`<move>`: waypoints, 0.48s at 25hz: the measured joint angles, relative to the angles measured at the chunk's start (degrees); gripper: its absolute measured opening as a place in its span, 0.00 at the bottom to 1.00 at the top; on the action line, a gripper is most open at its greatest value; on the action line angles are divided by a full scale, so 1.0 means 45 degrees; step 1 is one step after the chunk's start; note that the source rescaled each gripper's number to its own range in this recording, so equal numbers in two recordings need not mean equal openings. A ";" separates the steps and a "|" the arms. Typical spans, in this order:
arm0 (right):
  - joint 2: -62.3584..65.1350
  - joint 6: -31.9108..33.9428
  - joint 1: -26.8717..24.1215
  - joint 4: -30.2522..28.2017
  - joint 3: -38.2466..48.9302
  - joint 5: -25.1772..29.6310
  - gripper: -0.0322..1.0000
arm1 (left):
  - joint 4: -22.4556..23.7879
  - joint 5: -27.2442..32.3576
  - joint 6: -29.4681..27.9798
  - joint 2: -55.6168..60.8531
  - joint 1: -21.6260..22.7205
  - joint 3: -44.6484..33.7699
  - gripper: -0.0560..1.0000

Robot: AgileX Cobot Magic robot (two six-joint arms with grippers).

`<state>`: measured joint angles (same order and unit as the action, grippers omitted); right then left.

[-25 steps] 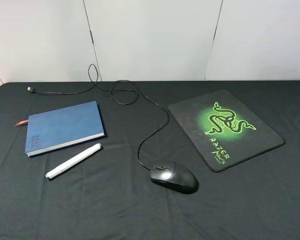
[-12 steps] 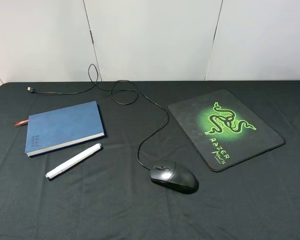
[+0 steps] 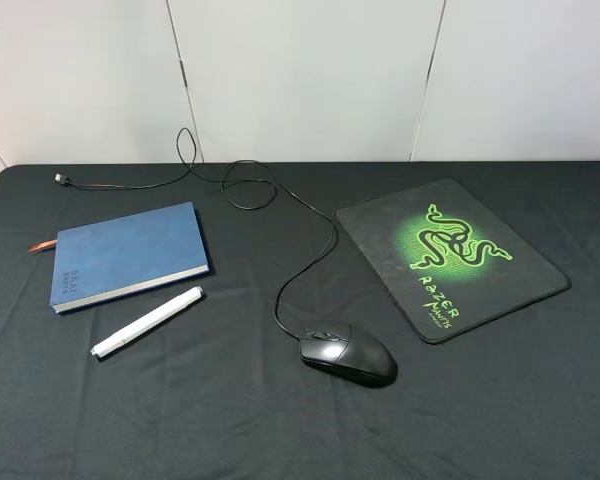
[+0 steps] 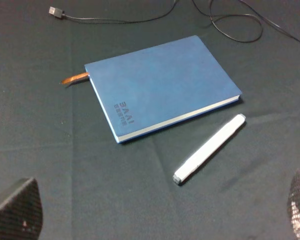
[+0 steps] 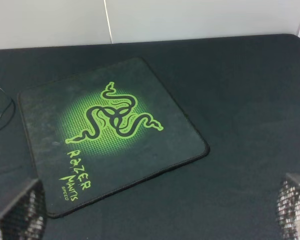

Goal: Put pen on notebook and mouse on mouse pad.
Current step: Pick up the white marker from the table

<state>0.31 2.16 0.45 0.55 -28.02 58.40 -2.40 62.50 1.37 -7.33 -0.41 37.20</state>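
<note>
While nothing on the black tablecloth [image 3: 230, 430] has shifted over the past second, the high camera shows both halves of the job still waiting to begin. The white pen [image 3: 147, 322] lies on the cloth just beside the blue notebook [image 3: 128, 256], at its 6 o'clock, not on it. The black wired mouse [image 3: 348, 354] sits off the Razer mouse pad [image 3: 380, 235], near its 7 o'clock corner, and its cable [image 3: 305, 262] loops away toward 11 o'clock. Neither arm enters this view.

From the left wrist, the left gripper [image 4: 157, 207] hangs released, its fingertips [image 4: 15, 207] spread wide and holding nothing, above the cloth near the pen. Notebook and pen lie close together but apart, with a narrow strip of cloth between them. The stamped lettering on the cover is too small to read with confidence.

From the right wrist, the right gripper [image 5: 155, 210] is likewise released and empty above the bare pad. Only the tips of its mesh-faced fingers show at the frame's corners. The mouse is out of this view, with only a sliver of cable at the edge.
</note>
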 joint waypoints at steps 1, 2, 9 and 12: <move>0.0000 0.0000 0.0000 0.0000 0.0000 0.0000 1.00 | 0.0000 0.0012 0.0027 -0.0402 0.0000 0.0330 0.98; 0.0000 0.0000 0.0000 0.0000 0.0000 0.0000 1.00 | 0.0000 0.0047 0.0088 -0.0915 0.0000 0.0600 0.98; 0.0000 0.0000 0.0000 0.0000 0.0000 0.0000 1.00 | -0.0452 0.0812 0.1015 -0.4981 0.0000 0.2164 0.98; 0.0000 0.0000 0.0000 0.0000 0.0000 0.0000 1.00 | -0.0873 0.0948 0.1441 -0.6787 0.0000 0.2244 0.98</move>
<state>0.31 2.16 0.45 0.55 -28.02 58.40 -6.33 66.77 7.86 -37.88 -0.41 47.29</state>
